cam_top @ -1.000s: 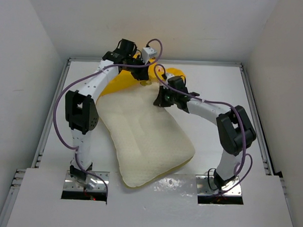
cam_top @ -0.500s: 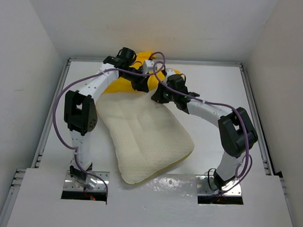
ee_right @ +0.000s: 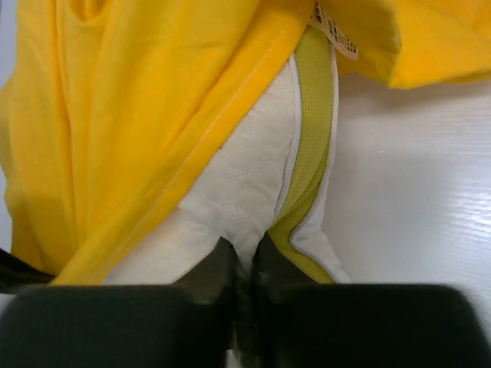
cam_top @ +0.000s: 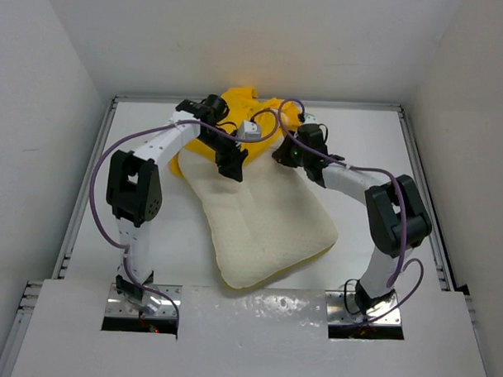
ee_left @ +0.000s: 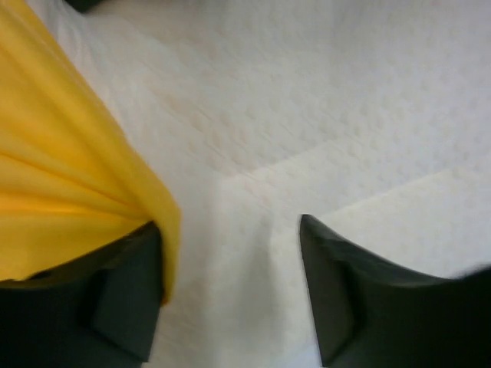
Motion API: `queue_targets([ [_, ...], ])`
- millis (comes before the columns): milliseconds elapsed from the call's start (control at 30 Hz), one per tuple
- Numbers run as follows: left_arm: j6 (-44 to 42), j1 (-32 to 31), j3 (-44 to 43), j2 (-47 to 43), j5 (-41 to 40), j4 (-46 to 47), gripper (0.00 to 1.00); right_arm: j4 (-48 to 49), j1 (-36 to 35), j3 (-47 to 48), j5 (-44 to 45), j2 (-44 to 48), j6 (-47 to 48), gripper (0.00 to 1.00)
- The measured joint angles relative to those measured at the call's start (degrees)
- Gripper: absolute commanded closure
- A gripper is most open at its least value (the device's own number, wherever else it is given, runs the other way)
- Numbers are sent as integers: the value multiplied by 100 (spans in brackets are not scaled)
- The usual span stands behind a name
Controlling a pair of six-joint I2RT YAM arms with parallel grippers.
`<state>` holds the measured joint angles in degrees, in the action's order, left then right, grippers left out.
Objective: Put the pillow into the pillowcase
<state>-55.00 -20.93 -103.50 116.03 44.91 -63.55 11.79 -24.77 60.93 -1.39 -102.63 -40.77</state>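
- Since half a second ago the pillow [cam_top: 267,226] has slid toward the far right corner of the bench [cam_top: 179,244]. Its near corner now lies further from the near edge.
- The pillowcase [cam_top: 242,104] has bunched into a taller yellow mound at the middle of the far edge, and now covers more of the pillow's far end.
- The left gripper [cam_top: 233,167] has come back from the far edge and now sits over the pillow's far left part. The right gripper [cam_top: 286,154] has moved slightly toward the far edge.
- The pillow lies diagonally across the middle of the bench, its far end tucked under the yellow cloth and its near end bare and cream.
- In the left wrist view the two dark fingers [ee_left: 115,307] stand wide apart. The dimpled pillow surface shows in the gap.
- A fold of pillowcase drapes over the inner side of one finger. Nothing is pinched between the two.
- In the right wrist view the jaws are pressed together on the pillow's edge, gripping the cream fabric right beside its pale yellow-green band [ee_right: 311,130].
- Yellow cloth hangs over the pillow above and to the left of that grip, and a small printed tag [ee_right: 335,31] shows near the top.
- Bare white bench lies to the right of the band.
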Motion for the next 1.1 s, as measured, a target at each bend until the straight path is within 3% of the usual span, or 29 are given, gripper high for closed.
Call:
queue_targets([
  [33, 105, 4, -17, -9, 17, 13, 14, -52, 68, 74, 24, -42, -17, 55],
  [100, 315, 55, -173, -11, 39, -2, 0, -216, 201, 343, 96, -210, 90, 21],
  [267, 1235, 575, -330, -450, 66, 446, 0, -1078, 402, 1346, 223, -505, 942, 9],
  [300, 1493, 872, -212, -671, 70, 640, 0, -1198, 402, 1386, 306, -426, 1126, 11],
  [333, 1696, 1220, -76, -876, 61, 828, 0, -1368, 393, 1375, 391, -304, 1272, 20],
  [367, 1917, 1674, 122, -1113, 24, 1056, 4, -1543, 389, 1344, 496, -160, 1408, 48],
  [400, 2094, 2142, 328, -1296, -66, 1261, 50, -1672, 378, 1296, 586, 9, 1528, 85],
  [433, 2258, 2514, 494, -1394, -179, 1408, 77, -1792, 350, 1248, 629, 184, 1615, 100],
  [467, 2330, 2896, 629, -1432, -315, 1491, 92, -1891, 293, 1217, 699, 356, 1631, 100],
  [500, 2400, 3237, 765, -1408, -498, 1602, 90, -2002, 221, 1217, 793, 527, 1698, 98],
  [533, 2476, 3462, 903, -1309, -669, 1674, 82, -2085, 50, 1263, 907, 671, 1829, 63],
  [567, 2509, 3515, 970, -1235, -741, 1694, 69, -2151, -107, 1344, 997, 710, 1912, 43],
  [600, 2549, 3530, 1069, -1091, -824, 1738, 50, -2339, -398, 1576, 1161, 682, 2068, 30],
  [633, 2555, 3495, 1132, -940, -861, 1766, 44, -2437, -708, 1825, 1224, 581, 2184, 17],
  [733, 2739, 3322, 1311, -422, -927, 1904, 31, -2535, -1731, 2516, 1276, 129, 2411, 1],
  [833, 2907, 3220, 1495, -138, -1084, 2197, 33, -2610, -2605, 2879, 1294, -367, 2533, 1],
  [900, 3021, 3204, 1613, -72, -1193, 2472, 41, -2758, -2957, 3139, 1300, -793, 2555, 1],
  [1100, 3165, 3215, 1816, -26, -1473, 3128, 52, -2962, -3117, 3491, 1329, -1880, 2258, 1],
])
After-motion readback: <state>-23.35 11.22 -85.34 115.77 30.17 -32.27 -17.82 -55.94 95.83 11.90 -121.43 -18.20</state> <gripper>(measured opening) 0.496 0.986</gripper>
